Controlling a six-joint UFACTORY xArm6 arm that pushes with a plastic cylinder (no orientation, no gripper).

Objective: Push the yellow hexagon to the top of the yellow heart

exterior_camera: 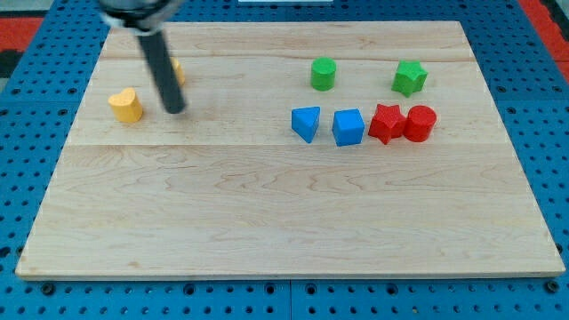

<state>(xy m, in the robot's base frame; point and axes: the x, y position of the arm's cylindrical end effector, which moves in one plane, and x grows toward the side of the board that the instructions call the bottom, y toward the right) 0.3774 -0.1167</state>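
The yellow heart (126,105) lies near the view's left edge of the wooden board. The yellow hexagon (178,72) is mostly hidden behind my dark rod; only a sliver shows, up and to the right of the heart. My tip (176,110) rests on the board just right of the heart and below the hexagon, apart from the heart by a small gap.
A green cylinder (323,74) and a green star (410,78) sit at the view's upper right. Below them stand a blue triangle (306,123), a blue cube (348,127), a red star (386,123) and a red cylinder (420,123) in a row.
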